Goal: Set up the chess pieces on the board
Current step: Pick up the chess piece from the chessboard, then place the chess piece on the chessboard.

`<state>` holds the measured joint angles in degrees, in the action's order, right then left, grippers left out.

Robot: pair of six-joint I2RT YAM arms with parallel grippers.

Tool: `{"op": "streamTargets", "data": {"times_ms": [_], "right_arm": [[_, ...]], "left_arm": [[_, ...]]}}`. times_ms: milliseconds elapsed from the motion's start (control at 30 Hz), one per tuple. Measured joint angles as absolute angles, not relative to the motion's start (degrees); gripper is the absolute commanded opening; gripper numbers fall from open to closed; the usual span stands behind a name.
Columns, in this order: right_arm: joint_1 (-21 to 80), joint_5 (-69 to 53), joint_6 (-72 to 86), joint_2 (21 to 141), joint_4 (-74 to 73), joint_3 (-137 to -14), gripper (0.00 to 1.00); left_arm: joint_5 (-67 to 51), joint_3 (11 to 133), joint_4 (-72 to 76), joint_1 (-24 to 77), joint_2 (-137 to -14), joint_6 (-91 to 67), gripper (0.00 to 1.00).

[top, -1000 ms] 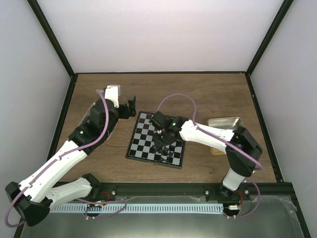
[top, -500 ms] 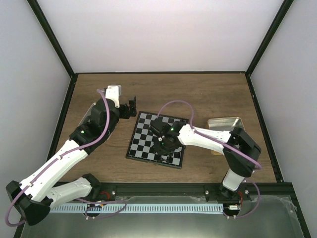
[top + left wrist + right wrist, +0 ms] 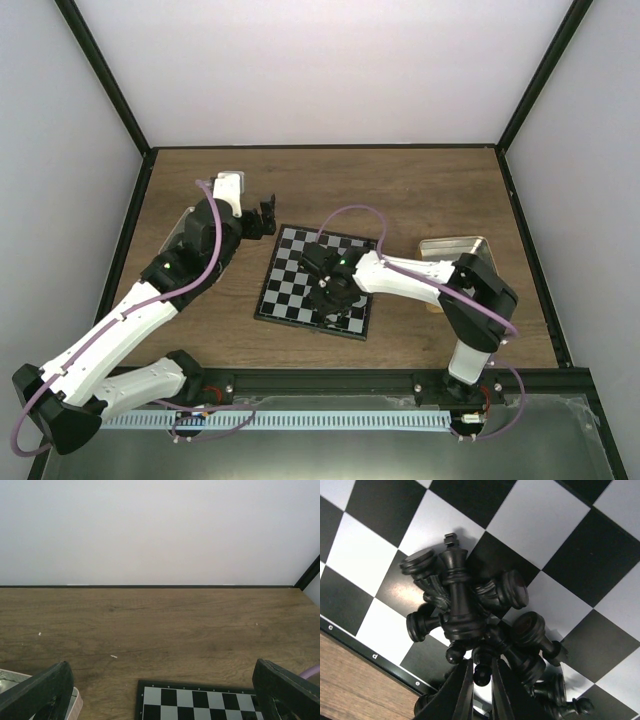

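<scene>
Currently the right gripper (image 3: 481,667) is working at the lower centre of the right wrist frame. Its two dark fingers (image 3: 461,686) are standing almost together and appear to be pinching the round-headed piece (image 3: 481,674), a tiny black knob-topped chessman. That piece's body is hidden, so its long axis cannot be told.

The chess pieces (image 3: 485,630), tiny glossy black turned figures, are lying as one tangled heap directly above the fingertips in that frame, touching one another. The tall black cross-topped king (image 3: 456,587) is lying on top of the heap, its long axis running up-down in the frame and its cross pointing toward the top edge.

In the top view the heap is sitting on the lower right part of the board (image 3: 296,272), a small flat square chessboard of black and silvery-grey squares with a thin dark rim. The right arm is judged much the nearer. The left gripper (image 3: 266,216) is hovering off the board's upper left corner, its fingers spread wide and holding nothing.

Count:
- one board
- one heap, roughly ten black pieces showing; overlap is preventing an exact figure
- one tan-rimmed metal tin (image 3: 455,247) at centre right
</scene>
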<state>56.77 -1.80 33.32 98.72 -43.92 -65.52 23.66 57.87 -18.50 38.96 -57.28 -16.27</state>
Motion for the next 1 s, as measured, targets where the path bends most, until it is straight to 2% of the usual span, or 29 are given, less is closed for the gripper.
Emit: {"op": "streamTargets", "data": {"times_ms": [100,533,800,1000], "right_arm": [[56.8,-1.5,33.5,99.0,-43.9,-65.5,0.05],[55.6,3.2,33.6,94.7,-45.8,-66.6,0.05],[47.3,6.3,33.9,93.5,-43.4,-69.3,0.07],[41.9,6.9,32.5,99.7,-40.2,-74.2,0.07]], "left_arm": [[23.7,57.8,-18.5,39.0,-57.3,-16.3,1.0],[23.7,57.8,-18.5,39.0,-57.5,-16.3,1.0],[23.9,57.7,-18.5,38.9,-57.5,-16.3,1.0],[23.9,57.7,-18.5,38.8,-57.5,-16.3,1.0]]}}
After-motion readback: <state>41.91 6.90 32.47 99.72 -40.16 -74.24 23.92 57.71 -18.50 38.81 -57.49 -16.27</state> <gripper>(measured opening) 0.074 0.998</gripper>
